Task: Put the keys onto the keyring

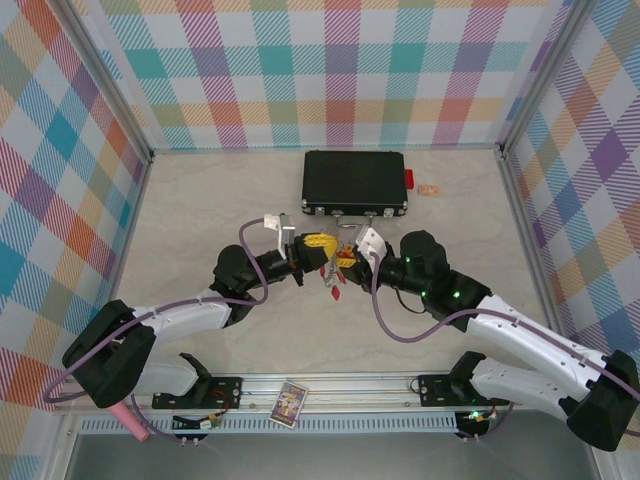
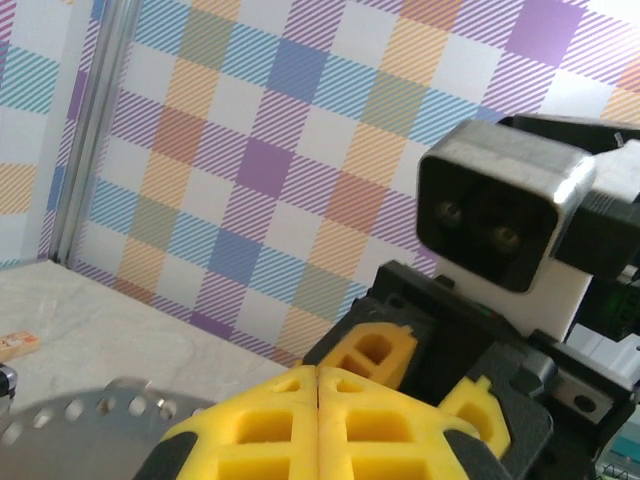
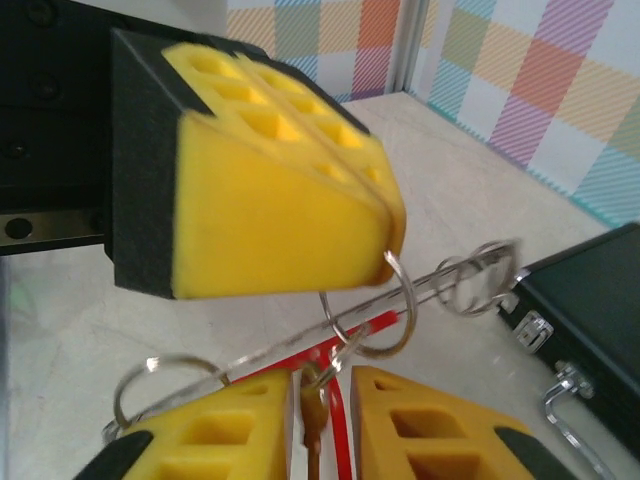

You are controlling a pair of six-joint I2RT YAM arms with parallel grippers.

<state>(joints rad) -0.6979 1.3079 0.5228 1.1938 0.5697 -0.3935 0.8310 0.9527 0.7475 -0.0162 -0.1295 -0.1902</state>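
Above the table's middle my two grippers meet tip to tip. My left gripper is shut; its yellow fingers pinch a silver wire ring of the keyring. The keyring's long wire and red sleeve run across below them. My right gripper is narrowly open. A small brownish key hangs from the ring in the gap, close to the left finger. Red key tags dangle under the grippers. In the left wrist view my left gripper shows its fingers pressed together, facing a right finger.
A black case lies behind the grippers, with a red block at its right end and a small pale object beside that. The case's metal handle is near the right gripper. Plaid walls enclose the table.
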